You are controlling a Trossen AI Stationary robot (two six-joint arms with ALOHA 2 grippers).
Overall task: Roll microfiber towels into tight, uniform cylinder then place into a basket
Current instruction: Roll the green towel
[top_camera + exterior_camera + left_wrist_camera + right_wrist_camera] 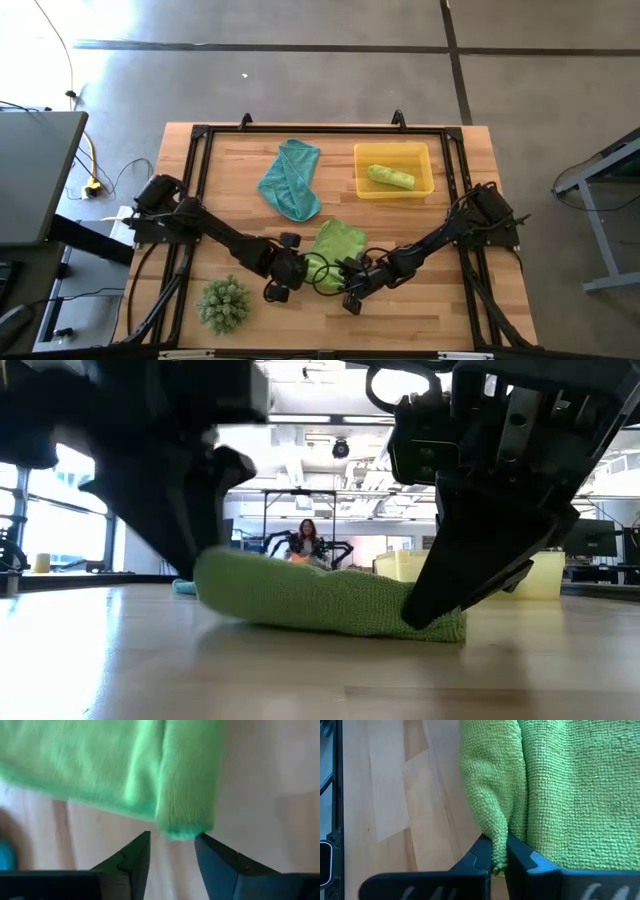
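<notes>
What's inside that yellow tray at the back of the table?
The yellow tray holds one rolled lime-green towel, lying across its middle. Nothing else shows in it, and bare floor is visible around the roll. Whatever might sit directly under the roll is hidden.

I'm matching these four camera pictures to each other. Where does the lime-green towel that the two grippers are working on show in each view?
High view: lime-green towel at the table's near middle, between both grippers.
Low view: it lies across the centre.
Left wrist view: it fills the upper part, beyond open fingers.
Right wrist view: it fills the right side, its edge pinched.
Shared landmark: the towel's rolled edge.
</notes>
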